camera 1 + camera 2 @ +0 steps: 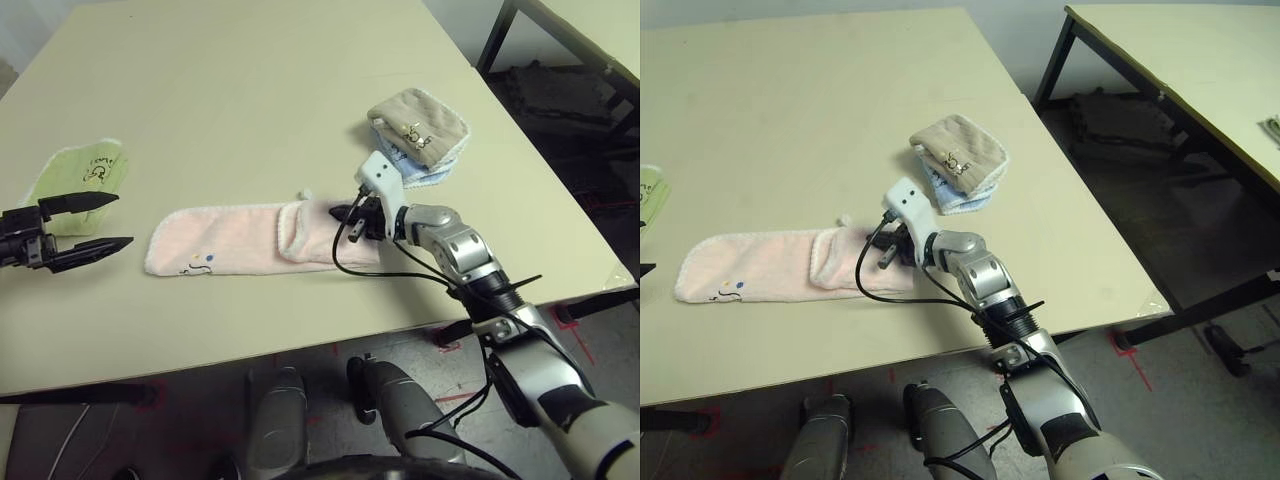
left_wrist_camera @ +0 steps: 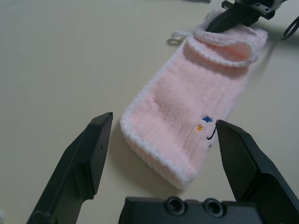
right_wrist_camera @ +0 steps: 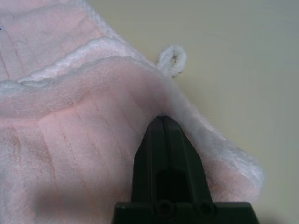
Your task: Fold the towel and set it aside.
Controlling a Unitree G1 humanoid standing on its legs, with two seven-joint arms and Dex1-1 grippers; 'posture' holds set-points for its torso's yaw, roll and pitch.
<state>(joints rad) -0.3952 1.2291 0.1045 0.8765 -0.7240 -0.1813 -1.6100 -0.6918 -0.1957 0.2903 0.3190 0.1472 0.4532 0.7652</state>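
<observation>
The towel (image 1: 230, 240) is a pale pink strip lying flat near the table's front edge, with its small dark logo (image 1: 200, 265) at its left end. Its right end is folded back over itself, and a white loop (image 3: 172, 58) sticks out at the far edge. My right gripper (image 1: 352, 215) is shut on the towel at that folded right end, and pink cloth bunches around the joined tips (image 3: 162, 120). My left gripper (image 1: 125, 219) hangs open just left of the towel's left end (image 2: 187, 121) and touches nothing.
A small light-green folded towel (image 1: 80, 170) lies at the far left behind my left gripper. A tan folded towel (image 1: 418, 125) sits on a blue one (image 1: 425, 175) behind my right gripper. A second table (image 1: 1180, 50) stands to the right across a gap.
</observation>
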